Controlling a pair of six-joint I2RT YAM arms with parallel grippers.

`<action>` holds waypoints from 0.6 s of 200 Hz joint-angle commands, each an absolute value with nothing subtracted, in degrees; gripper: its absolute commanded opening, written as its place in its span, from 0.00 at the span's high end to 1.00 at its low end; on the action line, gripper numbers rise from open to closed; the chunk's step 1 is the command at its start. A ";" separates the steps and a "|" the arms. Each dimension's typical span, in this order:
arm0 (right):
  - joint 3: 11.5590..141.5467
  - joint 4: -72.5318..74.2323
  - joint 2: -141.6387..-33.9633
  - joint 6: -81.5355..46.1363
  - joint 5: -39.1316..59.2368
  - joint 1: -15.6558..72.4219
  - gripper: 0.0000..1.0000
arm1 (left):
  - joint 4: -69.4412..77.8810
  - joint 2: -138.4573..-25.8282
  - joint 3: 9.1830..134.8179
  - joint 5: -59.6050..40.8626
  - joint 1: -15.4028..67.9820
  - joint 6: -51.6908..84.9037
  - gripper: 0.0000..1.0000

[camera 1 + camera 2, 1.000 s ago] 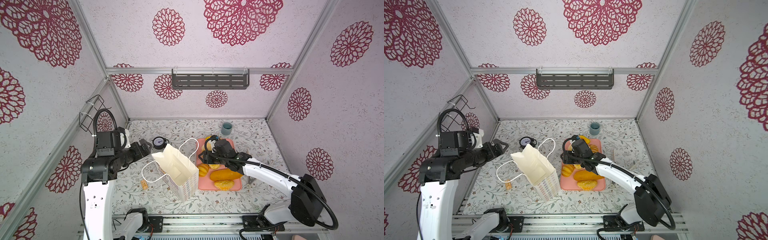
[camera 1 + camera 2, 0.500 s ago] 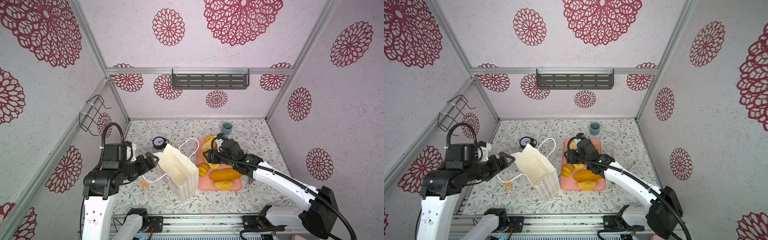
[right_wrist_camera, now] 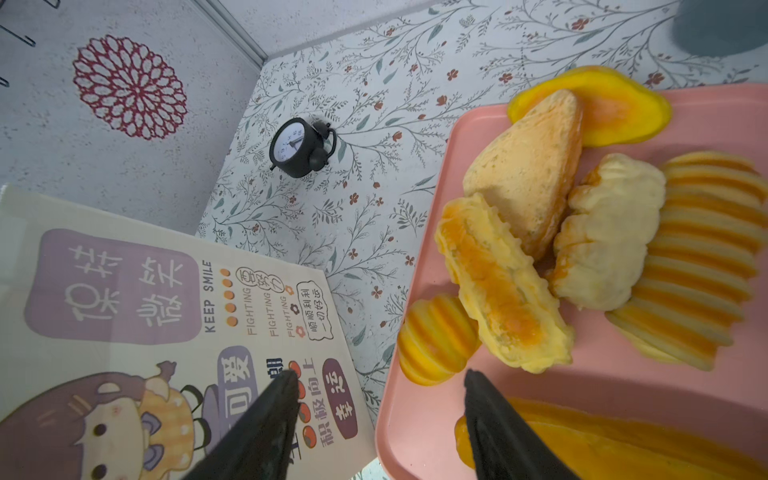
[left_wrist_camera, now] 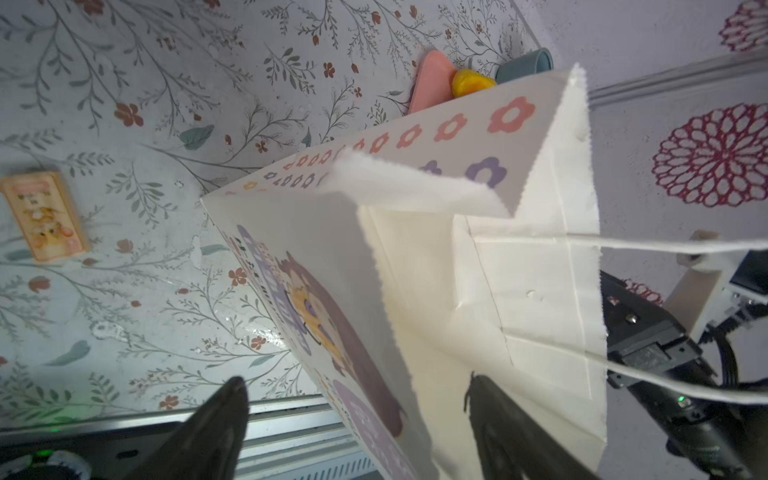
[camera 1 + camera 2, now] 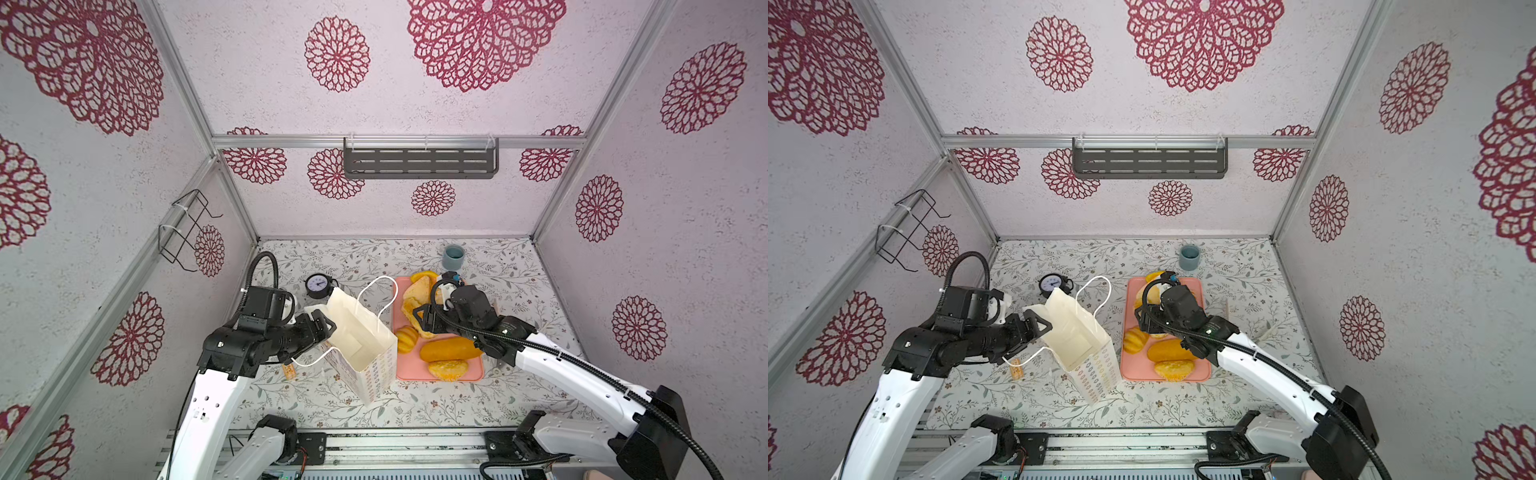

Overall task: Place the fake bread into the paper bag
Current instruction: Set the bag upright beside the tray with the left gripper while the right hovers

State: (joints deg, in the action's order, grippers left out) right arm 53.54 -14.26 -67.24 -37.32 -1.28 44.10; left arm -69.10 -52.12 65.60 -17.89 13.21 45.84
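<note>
straddling the thin serrated rim of the white paper bag [image 4: 436,291] with jaws wide, the left gripper [image 4: 356,378] is likely risking crumpling or toppling it, while the right gripper [image 3: 380,374] is hovering spread and empty over the ridged, spongy-looking fake bread [image 3: 498,282] on the smooth pink tray [image 3: 602,386].

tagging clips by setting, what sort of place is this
Probably a staged robot test booth, not a real kitchen: aluminium-framed walls papered with red floral medallions, white-and-black robot arms on a metal base rail, and a pink plastic tray of golden toy bread.
</note>
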 commanded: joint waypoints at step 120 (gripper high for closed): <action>53.43 -17.83 -63.82 -37.09 -6.54 44.21 0.33 | -66.75 -59.56 72.47 -13.71 13.62 38.80 1.00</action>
